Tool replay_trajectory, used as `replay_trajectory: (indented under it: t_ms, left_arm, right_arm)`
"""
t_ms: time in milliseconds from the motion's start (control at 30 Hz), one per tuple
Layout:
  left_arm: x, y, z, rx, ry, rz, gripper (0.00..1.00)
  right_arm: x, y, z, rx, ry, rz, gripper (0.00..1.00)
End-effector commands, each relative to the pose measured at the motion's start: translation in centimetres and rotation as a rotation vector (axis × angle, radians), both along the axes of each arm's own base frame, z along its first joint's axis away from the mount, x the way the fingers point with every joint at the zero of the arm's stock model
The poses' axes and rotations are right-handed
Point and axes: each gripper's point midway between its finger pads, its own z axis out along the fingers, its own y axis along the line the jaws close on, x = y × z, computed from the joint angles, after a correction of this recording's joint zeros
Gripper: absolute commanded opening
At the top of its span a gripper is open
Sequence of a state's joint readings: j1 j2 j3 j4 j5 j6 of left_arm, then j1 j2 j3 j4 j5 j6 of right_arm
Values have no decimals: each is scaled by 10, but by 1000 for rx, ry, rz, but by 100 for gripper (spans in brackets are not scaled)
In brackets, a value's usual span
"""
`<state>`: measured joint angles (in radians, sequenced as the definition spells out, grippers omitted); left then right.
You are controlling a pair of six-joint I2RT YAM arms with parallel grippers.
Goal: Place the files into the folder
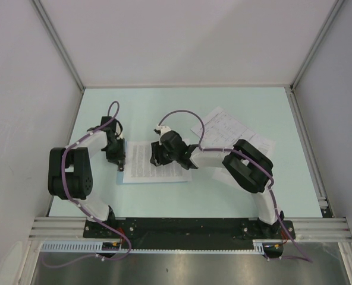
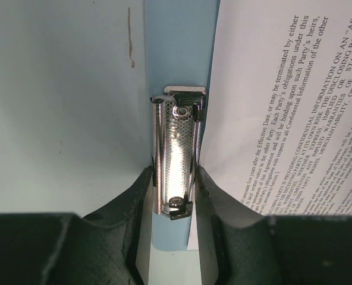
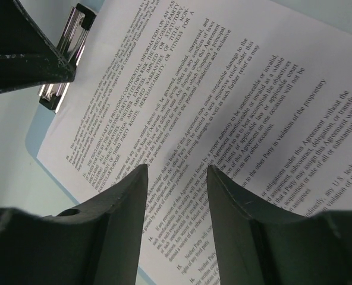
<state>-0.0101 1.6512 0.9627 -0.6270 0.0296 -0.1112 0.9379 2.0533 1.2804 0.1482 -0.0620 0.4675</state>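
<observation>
the dark fingers (image 2: 137, 208) of the left gripper (image 2: 175, 175) fill the bottom of its wrist view. they are closed in on the silver clip (image 2: 176, 148), one finger against each long side of it. the clip sits at the short left end of the folder (image 1: 152, 181), a light-blue board lying flat on the table (image 1: 164, 107) in front of the two arms, its long sides running left to right. a printed sheet (image 1: 141, 160) covers most of the folder, leaving thin blue strips showing along the near and left edges. the sheet's edge comes right up beside the clip and curls a little there; whether it is caught under the clip cannot be told. the right gripper (image 3: 175, 175) hangs over the dense text of this sheet with its fingers apart and only the paper showing in the gap; whether the tips touch the paper cannot be told. more printed sheets (image 1: 223, 124) lie loosely overlapped on the table, beyond and to the right of the folder, partly hidden under the right arm. pale walls (image 1: 182, 41) close in the table on three sides.
</observation>
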Motion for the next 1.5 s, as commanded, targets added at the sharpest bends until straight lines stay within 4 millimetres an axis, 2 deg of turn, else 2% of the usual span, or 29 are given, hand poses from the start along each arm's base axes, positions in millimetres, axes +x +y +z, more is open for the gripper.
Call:
replay_trajectory:
  t_ms: [0,133,233,400,533,700,833,967,1100,1233,1300,1333,1367,1400,1467]
  left_arm:
    - [4,-14,-5,-82,-35,-28,0]
    - [6,-21,-1,-126,-61,-42,0]
    - [6,-17,1,-164,-83,-20,0]
    - [8,-19,10,-231,-115,-17,0]
    - [9,-19,16,-257,-137,-9,0]
    - [12,-25,20,-317,-160,-7,0]
    - [15,-31,28,-400,-198,8,0]
    - [17,-19,31,-363,-221,39,0]
    - [11,-9,21,-304,-178,73,0]
    - [10,-3,20,-228,-164,88,1]
    - [10,-1,24,-176,-172,94,12]
    - [11,0,26,-162,-183,98,32]
    - [11,-1,31,-150,-197,111,40]
    - [12,7,32,-102,-205,134,45]
    - [14,6,36,-54,-226,128,51]
  right_arm:
    - [6,20,4,54,-21,-3,45]
    - [11,4,-22,-5,38,-44,41]
    - [7,0,-41,-29,73,-30,40]
    - [1,2,-51,-28,97,-8,39]
    - [-1,-7,-68,-69,128,-15,38]
    - [-6,-12,-79,-90,168,-8,36]
    - [-10,-8,-78,-71,175,20,36]
    - [-11,-9,-79,-69,192,30,37]
    - [-12,0,-55,-3,186,79,47]
    - [-12,7,-29,60,174,110,50]
    - [-11,9,-21,79,169,119,50]
    - [-11,10,-14,95,166,126,50]
    - [-10,13,-9,113,165,127,50]
    - [-10,14,-5,122,162,129,50]
    - [-10,14,1,126,150,134,50]
